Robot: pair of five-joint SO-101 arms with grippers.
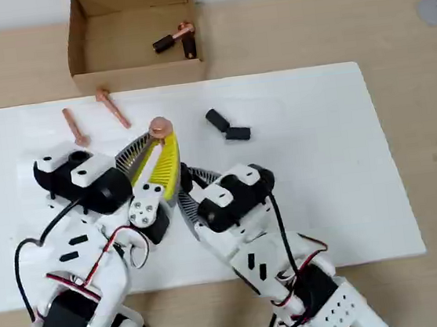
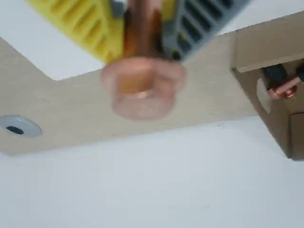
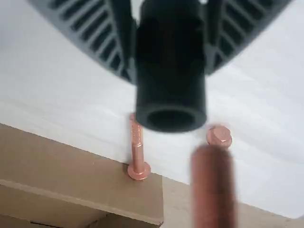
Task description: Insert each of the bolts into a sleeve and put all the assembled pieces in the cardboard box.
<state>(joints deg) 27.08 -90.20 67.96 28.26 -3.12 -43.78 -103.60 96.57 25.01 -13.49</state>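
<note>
**A:** High view first, from the left. What lies on the white mat (image 1: pixel 325 199)?

**B:** At the far left lies the first loose bolt (image 1: pixel 74 126), flat on the mat. Just to its right is the second loose bolt (image 1: pixel 113 108), lying slanted. Its far end touches the front wall of the cardboard box (image 1: pixel 75 49).

**A:** And the left gripper?

**B:** The left gripper (image 1: pixel 160 138) is right of these two bolts, near the middle of the mat. It pinches the held bolt (image 1: pixel 159 126), and the head sticks out past the fingertips toward the box. In the left wrist view the yellow finger (image 2: pixel 71 23) and the grey finger (image 2: pixel 204 19) press on the shaft from both sides.

**A:** Where does the box stand?

**B:** On the wooden table (image 1: pixel 416 94), at the far edge of the mat, with its top open. In its right part lie the assembled pieces (image 1: pixel 173 38), black sleeves with copper bolts in them.

**A:** What is further to the right?

**B:** There are two loose sleeves on the mat, the far sleeve (image 1: pixel 215 119) and the near sleeve (image 1: pixel 237 134). They lie just beside each other and apart from both arms.

**A:** And the right side?

**B:** The right arm (image 1: pixel 230 198) sits just right of the left arm. In the right wrist view the right gripper (image 3: pixel 171 71) is clamped on the held sleeve (image 3: pixel 171 95) between its dark fingers. The open bore of this sleeve faces toward the box.
</note>
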